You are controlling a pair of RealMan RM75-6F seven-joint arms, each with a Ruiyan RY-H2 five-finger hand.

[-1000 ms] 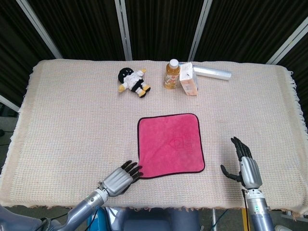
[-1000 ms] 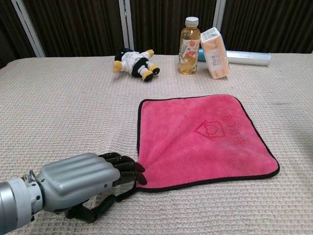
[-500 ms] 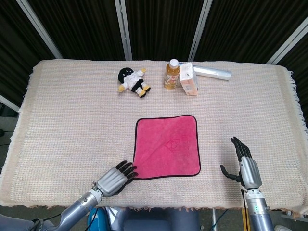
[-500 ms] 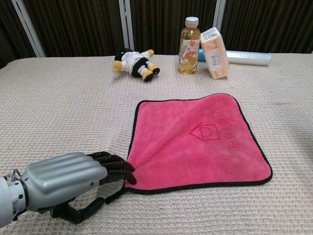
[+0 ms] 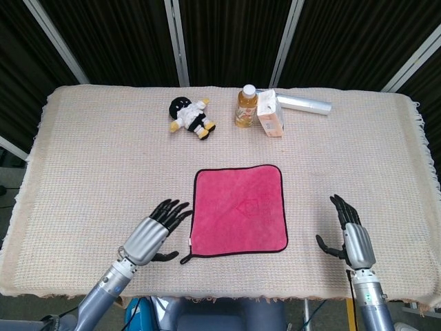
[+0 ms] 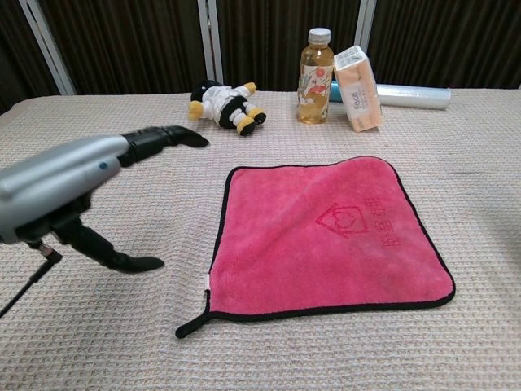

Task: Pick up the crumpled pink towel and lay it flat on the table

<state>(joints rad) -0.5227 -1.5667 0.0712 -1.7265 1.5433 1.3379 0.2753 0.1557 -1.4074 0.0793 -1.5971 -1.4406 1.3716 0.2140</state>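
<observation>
Towel: we see the pink towel (image 5: 239, 209) spread flat near the middle of the worktop (image 5: 89, 158), its black-edged border square and its hanging loop (image 6: 189, 327) trailing off the near-left corner.
Handling: we judge it light, soft and limp, likely to cling to the woven cover rather than slide; it would fold on itself if lifted by one point.
Where to hold: if any tidying is needed, we would pinch a corner or the bound edge, not the middle, and drag low to keep it flat.
Left hand: our left hand (image 5: 153, 232) holds nothing, fingers spread, lifted just beside the towel's left edge and not touching it.
Right hand: our right hand (image 5: 350, 234) is empty with fingers apart, resting well to the right of the towel.
Change: half a second ago our left hand's fingertips were on the near-left corner; now they have let go and risen, and the towel lies about where it lay.
Progress: we judge the laying-out essentially done.
Background: a doll (image 5: 191, 116), a bottle (image 5: 246, 106), a carton (image 5: 270, 114) and a roll (image 5: 304, 104) stand along the far side.
</observation>
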